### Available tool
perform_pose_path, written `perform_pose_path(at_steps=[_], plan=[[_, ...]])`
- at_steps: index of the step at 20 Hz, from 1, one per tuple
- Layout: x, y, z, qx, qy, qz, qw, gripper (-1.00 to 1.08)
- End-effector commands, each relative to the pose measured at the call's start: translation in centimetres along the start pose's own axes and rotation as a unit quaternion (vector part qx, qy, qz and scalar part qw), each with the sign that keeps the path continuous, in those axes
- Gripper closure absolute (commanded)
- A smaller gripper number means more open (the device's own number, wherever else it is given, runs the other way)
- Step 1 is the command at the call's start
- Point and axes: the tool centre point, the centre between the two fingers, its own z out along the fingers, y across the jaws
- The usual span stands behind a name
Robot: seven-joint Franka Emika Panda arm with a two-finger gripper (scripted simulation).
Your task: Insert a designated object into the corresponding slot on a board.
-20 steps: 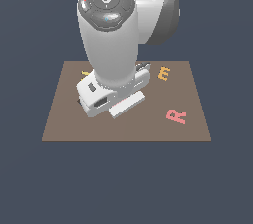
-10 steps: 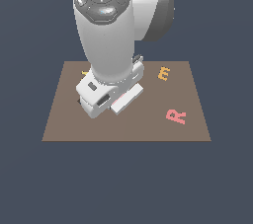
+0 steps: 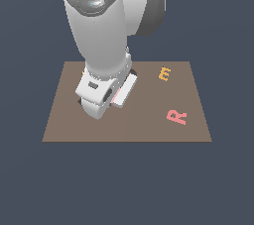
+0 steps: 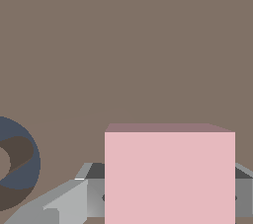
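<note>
The designated object, a light-pink square tile (image 4: 169, 173), fills the near part of the wrist view, and grey fingers (image 4: 91, 191) press on both of its sides. My gripper (image 4: 169, 196) is shut on it, close above the brown board (image 4: 123, 45). In the exterior view the arm's white hand (image 3: 99, 97) hangs low over the middle-left of the board (image 3: 149, 130). Only a pink sliver of the tile (image 3: 118, 102) shows under it. A corner of the slot shows at the left of the hand in the exterior view.
A dark navy round ring-shaped slot is cut into the board beside the tile in the wrist view. An orange letter E (image 3: 164, 74) and a salmon-pink letter R (image 3: 176, 117) lie on the board at the exterior view's right.
The upper arm has swung toward the exterior view's left and leans slightly more. The hand has crept slightly left over the board, with the tile still held.
</note>
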Motion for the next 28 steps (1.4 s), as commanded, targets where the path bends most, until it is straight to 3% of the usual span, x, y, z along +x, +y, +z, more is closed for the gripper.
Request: perform_pose_path(at_steps=[1, 7, 13, 19, 28], plan=[[-0.6, 0.0, -0.1, 0.000, 0.000, -0.048, 0.9988, 1.08], [-2.0, 0.1, -0.2, -0.001, 0.000, -0.160, 0.9872, 1.08], [-3.3, 0.6, -0.3, -0.001, 0.000, -0.268, 0.9635, 1.08], [-4.4, 1.3, -0.4, -0.001, 0.000, -0.372, 0.9284, 1.08], [-5.7, 2.7, -0.6, 0.000, 0.000, -0.507, 0.8619, 1.08]])
